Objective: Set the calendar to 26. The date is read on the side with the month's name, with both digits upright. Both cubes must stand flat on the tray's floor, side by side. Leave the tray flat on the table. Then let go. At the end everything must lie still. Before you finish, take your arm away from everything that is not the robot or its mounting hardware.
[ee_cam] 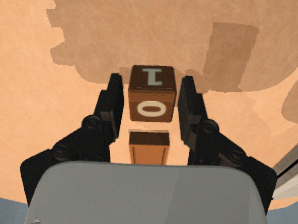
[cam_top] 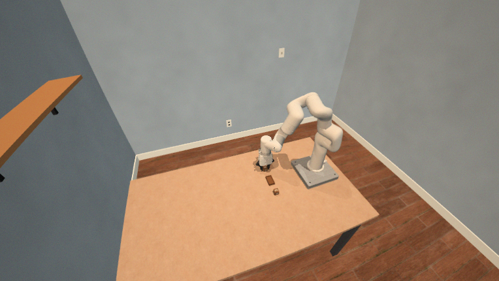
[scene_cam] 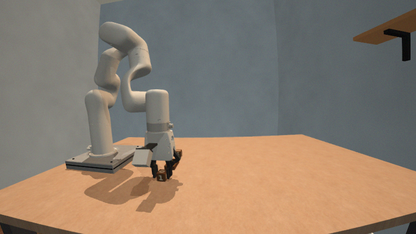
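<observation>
Wrist view showed the gripper (cam_top: 264, 168) (scene_cam: 161, 176) (ee_cam: 151, 88) parted around the cube (scene_cam: 161, 176) (ee_cam: 151, 95) (gaps either side), probably to free it for regrasping.
</observation>
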Tool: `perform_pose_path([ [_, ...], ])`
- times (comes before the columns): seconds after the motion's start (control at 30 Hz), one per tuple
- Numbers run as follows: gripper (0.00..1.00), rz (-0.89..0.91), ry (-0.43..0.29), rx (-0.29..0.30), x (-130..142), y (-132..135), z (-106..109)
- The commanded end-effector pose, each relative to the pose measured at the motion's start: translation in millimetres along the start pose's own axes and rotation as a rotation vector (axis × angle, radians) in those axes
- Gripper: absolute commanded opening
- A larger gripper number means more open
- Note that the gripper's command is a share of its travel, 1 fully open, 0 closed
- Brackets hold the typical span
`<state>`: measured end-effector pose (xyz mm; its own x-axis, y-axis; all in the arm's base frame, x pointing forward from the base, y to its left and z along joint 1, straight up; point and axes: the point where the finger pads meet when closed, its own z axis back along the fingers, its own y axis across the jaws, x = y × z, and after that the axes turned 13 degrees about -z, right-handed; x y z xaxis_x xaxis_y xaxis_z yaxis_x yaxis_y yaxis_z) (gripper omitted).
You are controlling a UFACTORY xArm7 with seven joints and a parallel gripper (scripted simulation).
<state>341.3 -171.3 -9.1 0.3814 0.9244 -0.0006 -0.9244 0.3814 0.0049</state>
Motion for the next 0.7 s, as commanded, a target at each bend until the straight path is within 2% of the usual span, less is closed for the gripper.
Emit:
perform_pose_path([
  [0.0,0.49,0.000,0.000,-0.003,0.0,-1.4,1.8],
  [0.23,0.49,0.000,0.000,-0.003,0.0,-1.3,22.4],
  [0.3,0.49,0.000,0.000,-0.003,0.0,-1.3,22.4],
  [0.67,0.49,0.000,0.000,-0.003,0.0,-1.2,72.8],
])
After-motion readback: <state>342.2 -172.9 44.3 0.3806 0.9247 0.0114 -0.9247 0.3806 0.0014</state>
